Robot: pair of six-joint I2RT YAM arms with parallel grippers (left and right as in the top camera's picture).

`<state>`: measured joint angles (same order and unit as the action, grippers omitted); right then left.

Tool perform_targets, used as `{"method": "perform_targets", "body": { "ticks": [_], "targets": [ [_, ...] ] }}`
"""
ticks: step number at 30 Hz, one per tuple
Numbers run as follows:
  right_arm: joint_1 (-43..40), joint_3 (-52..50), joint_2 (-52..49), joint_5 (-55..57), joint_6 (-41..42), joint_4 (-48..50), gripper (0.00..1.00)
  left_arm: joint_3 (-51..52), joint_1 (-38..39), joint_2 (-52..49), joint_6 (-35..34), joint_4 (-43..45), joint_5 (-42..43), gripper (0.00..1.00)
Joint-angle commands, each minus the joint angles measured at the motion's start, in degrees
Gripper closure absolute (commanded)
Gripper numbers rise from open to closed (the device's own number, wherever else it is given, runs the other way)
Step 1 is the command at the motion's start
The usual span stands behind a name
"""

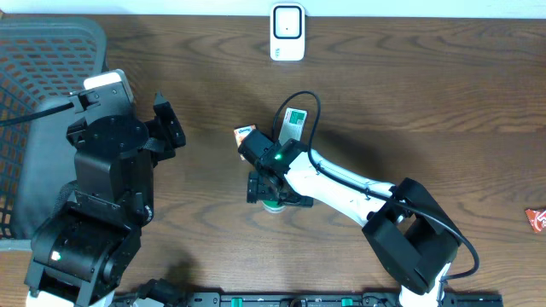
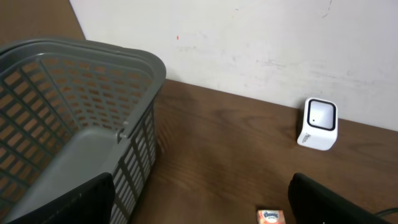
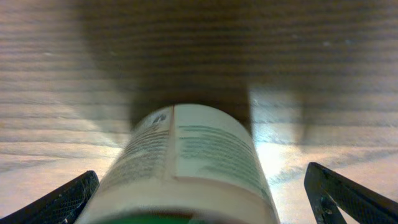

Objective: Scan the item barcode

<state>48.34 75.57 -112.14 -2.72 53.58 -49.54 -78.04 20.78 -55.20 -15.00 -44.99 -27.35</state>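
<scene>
A white bottle (image 3: 193,162) with a printed label and a green top (image 1: 273,205) rests on the wooden table, its top end toward the right wrist camera. My right gripper (image 1: 271,189) is straight over it and open. Its fingers (image 3: 345,199) stand on either side of the bottle, with a clear gap on the right. The white barcode scanner (image 1: 287,32) stands at the table's far edge and also shows as the scanner (image 2: 319,123) in the left wrist view. My left gripper (image 2: 205,211) is open and empty, up at the left near the basket.
A grey plastic basket (image 1: 34,94) fills the left side. A small orange tissue pack (image 1: 245,134) and a green-and-white box (image 1: 294,125) lie just beyond the right gripper. A red packet (image 1: 536,219) lies at the right edge.
</scene>
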Motion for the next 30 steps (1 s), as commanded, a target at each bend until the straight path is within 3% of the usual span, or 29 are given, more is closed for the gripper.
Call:
{"method": "perform_targets", "body": {
  "ticks": [1,5,10,13,15,17,20,23,27,30],
  "targets": [
    [-0.04,-0.17,1.2,0.94,1.22,-0.9,0.01,0.57,-0.13,0.22,-0.26,0.0,-0.55,0.11],
    [-0.02,-0.17,2.14,0.92,-0.07,-0.48,0.01,0.57,-0.13,0.22,-0.26,0.0,-0.57,0.11],
    [-0.02,-0.17,2.23,0.68,-10.6,-0.07,0.01,0.57,-0.13,0.22,-0.26,0.0,-0.55,0.11],
    [-0.02,-0.17,2.23,0.7,-14.23,-0.87,0.17,0.57,-0.13,0.22,-0.26,0.0,-0.55,0.11],
    [-0.02,-0.17,2.23,0.7,-14.71,-1.51,0.43,0.57,-0.13,0.22,-0.26,0.0,-0.57,0.11],
    [-0.02,-0.17,2.23,0.7,-14.73,-1.66,0.53,0.57,-0.13,0.22,-0.26,0.0,-0.57,0.11],
    [-0.02,-0.17,2.23,0.7,-15.34,-1.68,0.54,0.57,-0.13,0.22,-0.26,0.0,-0.57,0.11],
    [-0.02,-0.17,2.23,0.74,-21.77,-1.46,0.52,0.57,-0.13,0.22,-0.26,0.0,-0.55,0.11],
    [-0.02,-0.17,2.23,1.18,-39.56,-1.7,0.51,0.57,-0.13,0.22,-0.26,0.0,-0.55,0.11],
    [0.02,-0.17,2.23,1.16,-53.37,-2.8,0.4,0.57,-0.13,0.22,-0.26,0.0,-0.55,0.11]
  ]
}}
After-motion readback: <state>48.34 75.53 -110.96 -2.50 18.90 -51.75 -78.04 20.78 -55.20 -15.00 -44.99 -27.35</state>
